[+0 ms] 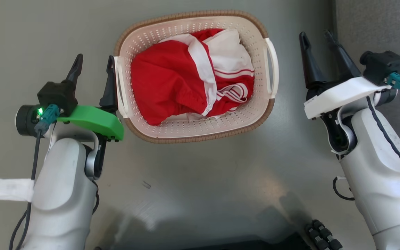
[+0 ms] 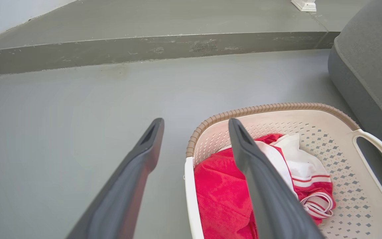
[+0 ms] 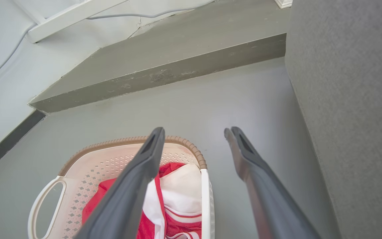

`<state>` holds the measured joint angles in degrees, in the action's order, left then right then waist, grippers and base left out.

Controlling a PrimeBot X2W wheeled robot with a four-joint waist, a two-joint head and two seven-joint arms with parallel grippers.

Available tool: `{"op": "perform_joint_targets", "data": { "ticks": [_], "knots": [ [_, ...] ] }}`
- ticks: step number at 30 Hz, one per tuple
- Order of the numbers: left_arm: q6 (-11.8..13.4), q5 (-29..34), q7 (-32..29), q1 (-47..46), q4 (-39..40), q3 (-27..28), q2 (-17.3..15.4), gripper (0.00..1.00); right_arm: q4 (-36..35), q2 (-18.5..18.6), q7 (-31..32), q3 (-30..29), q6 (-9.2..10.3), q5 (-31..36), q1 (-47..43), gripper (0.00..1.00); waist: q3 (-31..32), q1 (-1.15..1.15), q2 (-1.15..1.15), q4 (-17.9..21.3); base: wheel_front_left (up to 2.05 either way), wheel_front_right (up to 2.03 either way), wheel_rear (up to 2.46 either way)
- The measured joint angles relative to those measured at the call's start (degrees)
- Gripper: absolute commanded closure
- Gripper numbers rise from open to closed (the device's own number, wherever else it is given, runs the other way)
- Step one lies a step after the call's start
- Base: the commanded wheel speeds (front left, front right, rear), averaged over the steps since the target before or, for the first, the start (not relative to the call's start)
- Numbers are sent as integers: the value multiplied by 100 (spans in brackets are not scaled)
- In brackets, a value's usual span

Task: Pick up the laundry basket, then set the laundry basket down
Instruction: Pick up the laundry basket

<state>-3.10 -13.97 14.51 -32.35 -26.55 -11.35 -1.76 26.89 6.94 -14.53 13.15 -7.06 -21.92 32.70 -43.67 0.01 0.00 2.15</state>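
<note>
1. Small cream-white perforated plastic laundry basket (image 1: 172,29), with a brown woven-look rim, stands on the grey floor (image 1: 200,180), centred between the arms.
2. Contents: crumpled red and white striped garment (image 1: 172,80), lying inside the basket.
3. Left gripper (image 1: 95,59): fingers apart and holding nothing. The inner finger is just beside the basket's white left handle (image 1: 119,83); contact cannot be told.
4. Right gripper (image 1: 314,34): fingers apart and holding nothing. It sits to the right of the white right handle (image 1: 273,66), with bare floor between them.
5. Grey fabric-covered furniture (image 2: 370,49) is on the basket's far right.
6. A raised grey step (image 2: 144,49) runs across the far side.
</note>
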Motion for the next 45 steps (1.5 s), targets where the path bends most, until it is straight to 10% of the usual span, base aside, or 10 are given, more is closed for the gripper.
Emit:
{"op": "perform_joint_targets", "data": {
  "ticks": [45],
  "knots": [
    [-226,-827,-42,-1717,-2488,-850,55,0,2552,-256,-5,1044,-1,-824,1790,0,-1510,-1,0,-105,0,0,0]
  ]
}}
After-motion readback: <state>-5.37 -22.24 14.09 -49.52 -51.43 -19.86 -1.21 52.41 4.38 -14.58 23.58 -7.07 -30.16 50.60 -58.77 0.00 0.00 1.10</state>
